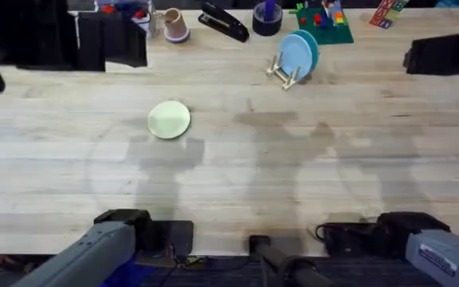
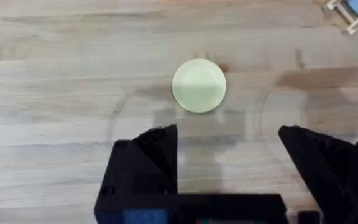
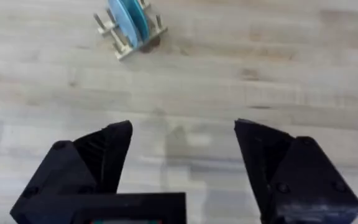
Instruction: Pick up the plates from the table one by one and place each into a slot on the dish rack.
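Note:
A pale yellow-green plate [image 1: 169, 119] lies flat on the wooden table [image 1: 293, 175], left of centre. In the left wrist view this plate [image 2: 199, 85] sits a short way beyond my left gripper [image 2: 227, 134], which is open with nothing between its black fingers. A light blue plate [image 1: 297, 53] stands upright in the small wooden dish rack [image 1: 285, 73] at the back, right of centre. My right gripper [image 3: 182, 127] is open and empty high above the right side of the table, with the rack [image 3: 120, 42] and the blue plate [image 3: 124, 15] far ahead of it.
Along the back edge stand a tan cup [image 1: 175, 25], a black stapler [image 1: 224, 21], a dark tape roll [image 1: 267, 17] and a green board with coloured blocks [image 1: 323, 21]. My left gripper is held high above the table at the back left, and my right gripper [image 1: 445, 54] at the right edge.

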Motion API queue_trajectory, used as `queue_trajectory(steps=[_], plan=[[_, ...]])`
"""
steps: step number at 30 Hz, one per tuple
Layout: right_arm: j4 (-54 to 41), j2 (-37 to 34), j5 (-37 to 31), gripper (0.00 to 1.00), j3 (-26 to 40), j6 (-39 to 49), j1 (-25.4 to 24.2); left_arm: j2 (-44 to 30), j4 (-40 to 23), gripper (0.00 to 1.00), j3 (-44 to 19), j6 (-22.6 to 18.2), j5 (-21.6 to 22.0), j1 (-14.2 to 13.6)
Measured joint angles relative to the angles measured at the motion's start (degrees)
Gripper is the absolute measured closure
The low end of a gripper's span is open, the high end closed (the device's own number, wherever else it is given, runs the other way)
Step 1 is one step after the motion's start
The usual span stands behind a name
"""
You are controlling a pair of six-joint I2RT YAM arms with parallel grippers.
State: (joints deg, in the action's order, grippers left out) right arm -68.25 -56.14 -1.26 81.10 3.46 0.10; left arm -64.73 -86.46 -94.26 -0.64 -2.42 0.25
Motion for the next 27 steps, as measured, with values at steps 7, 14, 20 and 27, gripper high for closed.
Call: queue_trajectory(steps=[7, 14, 20, 27], plan=[[-2.1, -7.8, 0.0, 0.009, 1.6, 0.0, 0.0, -6.0, -1.9, 0.007, -3.7, 0.0, -0.8, 0.0], [-2.1, -11.6, 0.0, 0.008, 1.6, 0.0, 0.0, -8.6, -1.8, 0.007, -3.7, 0.0, -0.8, 0.0], [-2.0, -11.6, 0.0, 0.008, 1.6, 0.0, 0.0, -9.5, -1.8, 0.007, -3.7, 0.0, -0.8, 0.0], [0.2, -11.6, 0.0, 0.007, 1.6, 0.0, 0.0, -9.6, -1.6, 0.496, -3.7, 0.0, -0.9, 0.0]])
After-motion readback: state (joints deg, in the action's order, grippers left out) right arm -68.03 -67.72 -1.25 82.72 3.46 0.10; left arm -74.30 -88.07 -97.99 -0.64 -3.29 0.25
